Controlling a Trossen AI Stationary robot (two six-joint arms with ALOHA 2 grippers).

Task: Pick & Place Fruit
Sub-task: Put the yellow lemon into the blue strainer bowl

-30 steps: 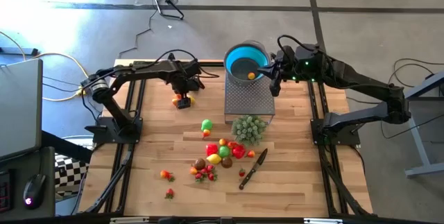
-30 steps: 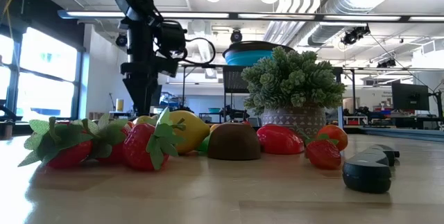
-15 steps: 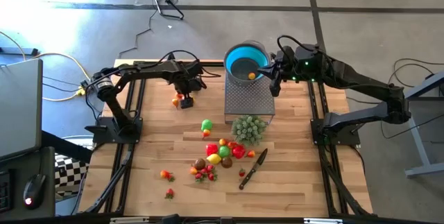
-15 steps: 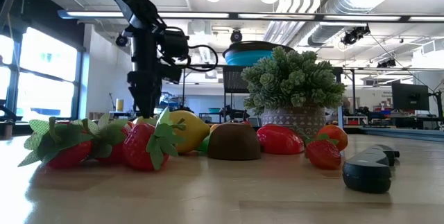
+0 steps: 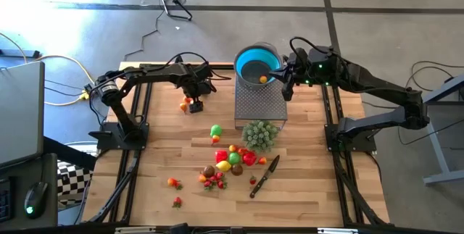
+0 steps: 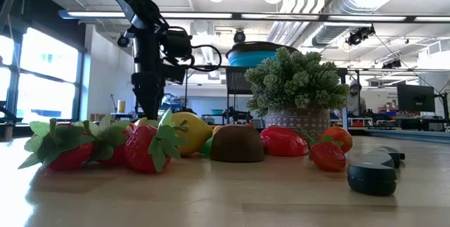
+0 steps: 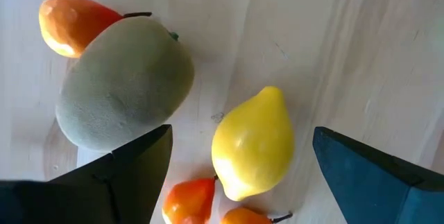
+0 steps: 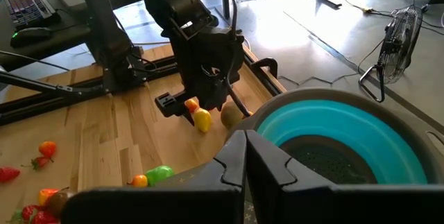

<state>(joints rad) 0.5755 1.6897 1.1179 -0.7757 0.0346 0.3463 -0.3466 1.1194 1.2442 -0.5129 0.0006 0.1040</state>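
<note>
- Two arms are over the table, and the blue bowl (image 5: 255,67) on its perforated metal stand (image 5: 259,103) at the back edge is my landmark.
- Off to the bowl's left, the left gripper (image 5: 193,103) hangs low with fingers spread wide around a yellow lemon (image 7: 253,143).
- Beside that lemon sit a grey-green fuzzy fruit (image 7: 125,93) and small orange fruits (image 7: 70,23), none of them gripped.
- At the bowl's right rim, the right gripper (image 5: 286,82) has its fingers pressed together and holds nothing.
- One small orange fruit (image 5: 262,79) lies inside the bowl.
- Most of the fruit (image 5: 232,159) is scattered in front of the bowl, past the bushy green cluster (image 5: 259,134), with a black-handled knife (image 5: 264,175) alongside.
</note>
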